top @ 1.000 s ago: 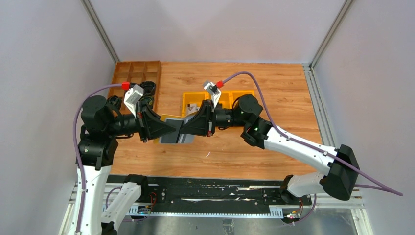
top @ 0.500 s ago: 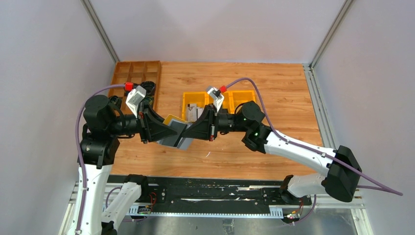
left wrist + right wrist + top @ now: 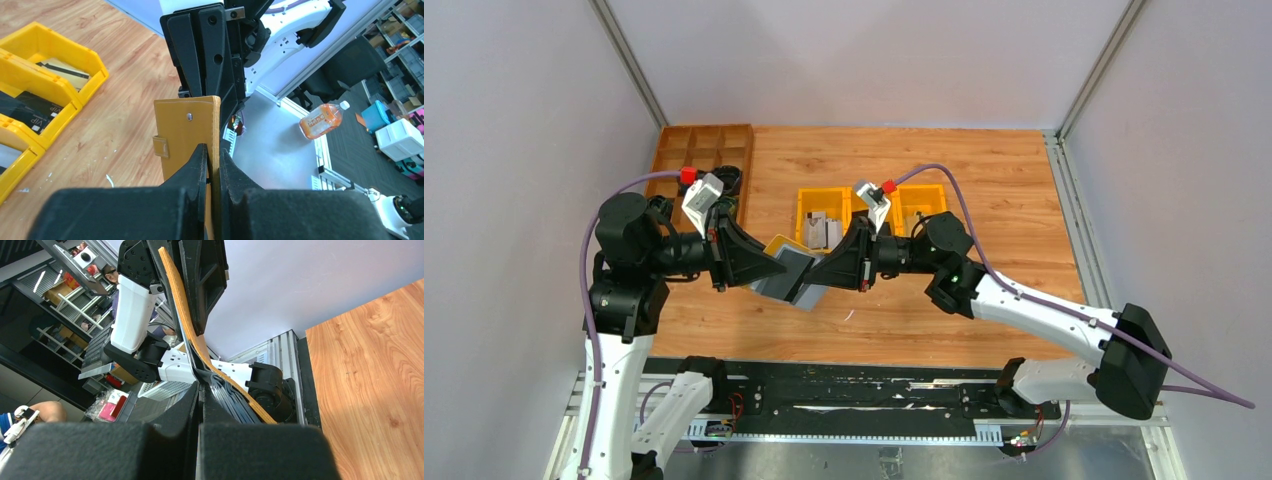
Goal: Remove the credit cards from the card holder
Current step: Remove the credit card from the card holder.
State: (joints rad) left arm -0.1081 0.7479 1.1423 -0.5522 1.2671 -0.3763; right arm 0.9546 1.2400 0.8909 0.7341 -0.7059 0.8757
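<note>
Pale grey walls close in a wooden tabletop (image 3: 1024,200) on three sides in the overhead view. A brown compartment tray (image 3: 694,145) sits at the far left corner, with a dark round item in its near right cell. Three yellow bins (image 3: 802,215) stand side by side at mid-table; the left one holds pale credit cards (image 3: 824,228). Just in front of them, lifted off the wood, the card holder (image 3: 781,246) hangs between both arms. The left pincer (image 3: 776,272) meets it from the left and the right pincer (image 3: 816,278) from the right.

From the left wrist, the same wood runs past the yellow bins (image 3: 75,97), where dark cards (image 3: 35,107) lie flat, one marked VIP. The left pincer (image 3: 214,156) is pinching the mustard cover of the card holder (image 3: 185,130), which stands edge-up. Beyond the table edge, an orange drink bottle (image 3: 322,117) stands on a grey surface.

From the right wrist, the wood (image 3: 375,365) fills the right side under a pale wall. The right pincer (image 3: 199,387) is pressed together at the grey pleated inside (image 3: 235,405) of the card holder (image 3: 182,310). Whether a card lies between its fingers cannot be told.
</note>
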